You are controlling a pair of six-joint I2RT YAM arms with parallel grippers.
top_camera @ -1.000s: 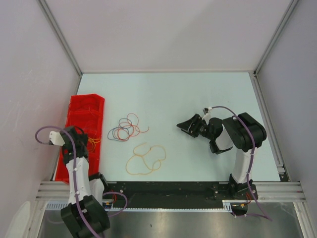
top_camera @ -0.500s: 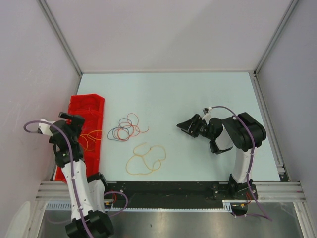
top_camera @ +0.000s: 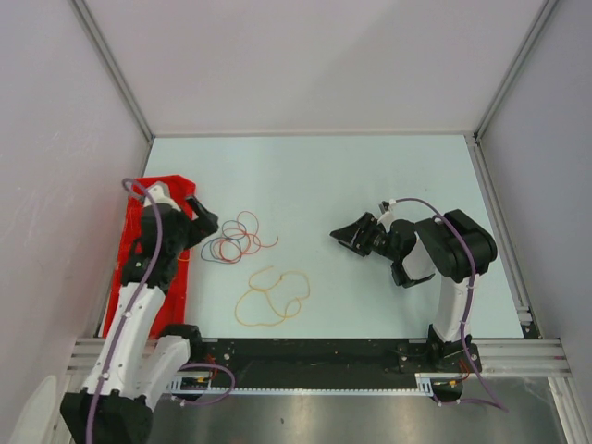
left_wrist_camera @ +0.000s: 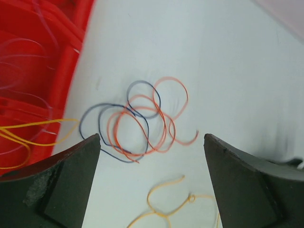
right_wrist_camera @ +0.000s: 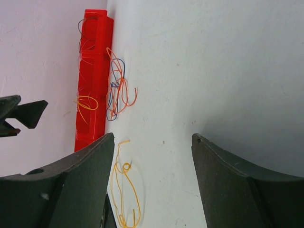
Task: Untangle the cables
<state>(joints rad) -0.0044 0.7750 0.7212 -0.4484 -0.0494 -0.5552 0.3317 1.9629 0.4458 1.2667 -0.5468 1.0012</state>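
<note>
A tangle of red, orange and blue cables lies on the pale table, just right of the red bin. A single yellow-orange cable lies in loose loops nearer the front. Another yellow cable rests inside the bin. My left gripper hangs open at the bin's right edge, above and just left of the tangle, with nothing between its fingers. My right gripper is open and empty at mid-table, pointing left, well apart from the cables.
The red bin runs along the table's left side and holds more thin wires. White walls with metal frame posts enclose the table. A black rail carrying the arm bases crosses the near edge.
My left gripper opened, rose out of the bin leaving a yellow cable there, and swung up and right towards the tangle. The right arm has not moved.
</note>
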